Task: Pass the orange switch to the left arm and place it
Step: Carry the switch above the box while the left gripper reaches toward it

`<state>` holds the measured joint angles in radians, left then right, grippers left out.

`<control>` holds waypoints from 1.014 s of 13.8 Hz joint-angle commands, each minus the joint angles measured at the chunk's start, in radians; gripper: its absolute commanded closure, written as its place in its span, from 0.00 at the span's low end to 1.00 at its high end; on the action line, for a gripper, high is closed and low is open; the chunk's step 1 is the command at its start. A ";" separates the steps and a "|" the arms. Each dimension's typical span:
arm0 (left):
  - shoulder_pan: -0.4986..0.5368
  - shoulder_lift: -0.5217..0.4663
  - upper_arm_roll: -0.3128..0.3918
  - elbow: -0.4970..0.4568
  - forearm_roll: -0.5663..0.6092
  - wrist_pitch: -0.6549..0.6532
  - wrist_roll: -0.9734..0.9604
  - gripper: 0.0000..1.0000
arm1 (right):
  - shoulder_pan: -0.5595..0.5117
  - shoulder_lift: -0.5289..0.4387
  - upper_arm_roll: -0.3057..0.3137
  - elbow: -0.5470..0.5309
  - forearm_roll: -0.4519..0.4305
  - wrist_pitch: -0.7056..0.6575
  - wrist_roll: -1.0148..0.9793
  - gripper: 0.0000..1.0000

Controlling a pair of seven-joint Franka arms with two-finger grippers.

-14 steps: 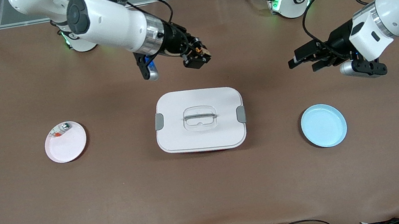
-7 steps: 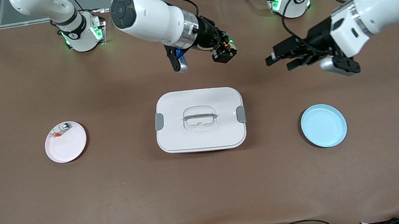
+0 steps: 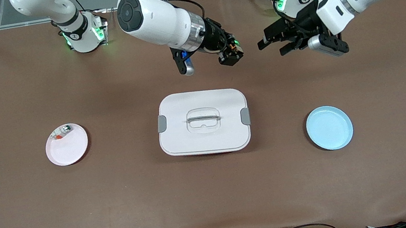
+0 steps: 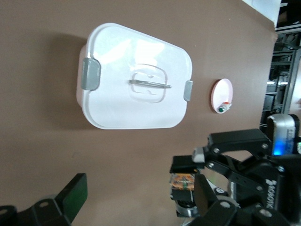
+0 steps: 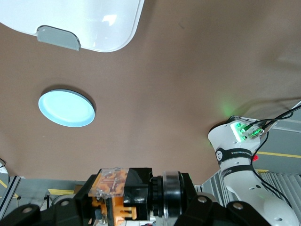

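Observation:
My right gripper (image 3: 230,54) is shut on the orange switch (image 3: 232,47), a tiny black block with an orange centre, and holds it in the air over bare table between the white box (image 3: 203,122) and the arms' bases. In the right wrist view the switch (image 5: 113,184) sits clamped between the jaws. My left gripper (image 3: 271,46) is open and empty, at about the same height, a short gap from the switch and pointing at it. The left wrist view shows the switch (image 4: 182,181) just past my spread left fingers (image 4: 75,197).
A pink plate (image 3: 69,150) with a small clear part (image 3: 62,131) lies toward the right arm's end. A blue plate (image 3: 329,127) lies toward the left arm's end. The lidded box also shows in the left wrist view (image 4: 136,89).
Both grippers have come toward each other. The right one carried the switch past the box's corner toward the left arm's end. The left one swung in from over the blue plate's side.

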<state>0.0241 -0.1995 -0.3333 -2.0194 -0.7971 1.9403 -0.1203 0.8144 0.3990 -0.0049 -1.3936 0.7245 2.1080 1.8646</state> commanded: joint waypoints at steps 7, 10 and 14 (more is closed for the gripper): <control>0.005 -0.077 -0.159 -0.133 -0.125 0.215 -0.009 0.10 | 0.014 0.015 -0.014 0.033 0.006 -0.010 0.024 0.65; 0.003 -0.077 -0.173 -0.139 -0.125 0.216 -0.018 0.13 | 0.014 0.015 -0.014 0.034 0.006 -0.010 0.024 0.65; 0.004 -0.074 -0.184 -0.139 -0.126 0.236 -0.016 0.19 | 0.014 0.015 -0.014 0.041 0.006 -0.010 0.028 0.65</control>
<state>0.0208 -0.2486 -0.5026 -2.1388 -0.9003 2.1488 -0.1292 0.8152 0.3995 -0.0055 -1.3875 0.7245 2.1076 1.8674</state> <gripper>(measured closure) 0.137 0.273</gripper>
